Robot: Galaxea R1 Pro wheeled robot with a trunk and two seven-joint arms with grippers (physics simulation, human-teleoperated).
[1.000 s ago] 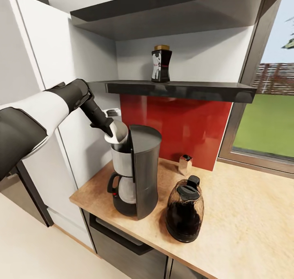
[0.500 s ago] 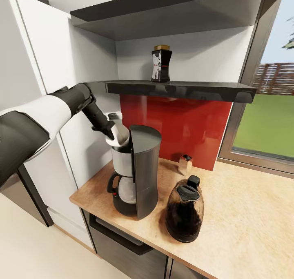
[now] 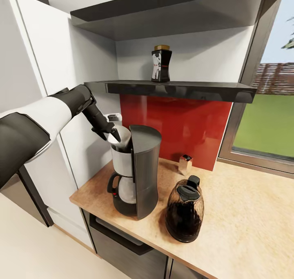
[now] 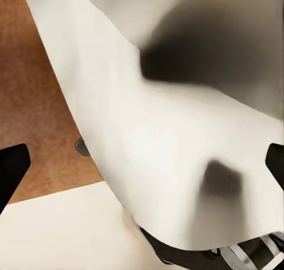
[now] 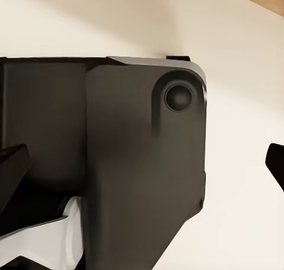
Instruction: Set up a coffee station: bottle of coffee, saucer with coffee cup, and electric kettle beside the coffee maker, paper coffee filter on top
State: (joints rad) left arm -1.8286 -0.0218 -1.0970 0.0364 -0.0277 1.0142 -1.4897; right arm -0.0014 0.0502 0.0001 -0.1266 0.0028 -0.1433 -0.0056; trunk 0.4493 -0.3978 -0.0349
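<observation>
Since a second ago the left gripper [image 3: 111,133] has barely moved, and the paper coffee filter [image 3: 121,138] now sits lower in the top of the coffee maker [image 3: 136,171]. In the head view the dark fingers lie against the filter's near edge. In the left wrist view the two fingertips [image 4: 12,166] stand far apart at either border with the white paper [image 4: 171,145] between them, so the jaws are spread wide and grip nothing.

The filter's open mouth faces up and tilts toward the arm; its long axis runs down into the silver housing. The coffee maker stands upright at the near end of the countertop [image 3: 245,213], carafe handle toward the cabinet. Just beside it stands the electric kettle [image 3: 184,211], upright, apart from it. A small metal-coloured canister [image 3: 185,163] stands behind, against the red backsplash [image 3: 183,124].

The bottle of coffee [image 3: 161,63] stands upright on the kitchen shelf [image 3: 179,90], above the coffee maker, under the higher shelf [image 3: 163,14].

The right wrist view looks at dark robot bodywork [image 5: 130,163] over pale floor, its fingertips [image 5: 275,160] wide apart and empty.
</observation>
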